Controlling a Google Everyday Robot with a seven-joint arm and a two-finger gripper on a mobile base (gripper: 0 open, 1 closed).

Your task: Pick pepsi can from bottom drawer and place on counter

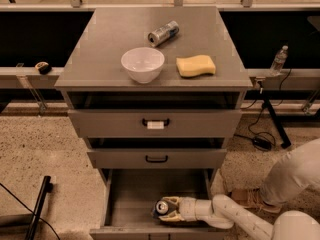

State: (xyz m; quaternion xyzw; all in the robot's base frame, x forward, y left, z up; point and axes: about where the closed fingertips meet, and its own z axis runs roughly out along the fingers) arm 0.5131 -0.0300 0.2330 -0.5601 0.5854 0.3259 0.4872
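The bottom drawer is pulled open below two shallower drawers. The pepsi can is held just off its floor near the front, its silver top showing. My gripper reaches into the drawer from the right, its yellowish fingers on either side of the can. My white arm enters over the drawer's right side. The counter is the grey top of the cabinet.
On the counter lie a silver-and-blue can on its side, a white bowl and a yellow sponge. A water bottle stands at the right on a rail. A black pole is at lower left.
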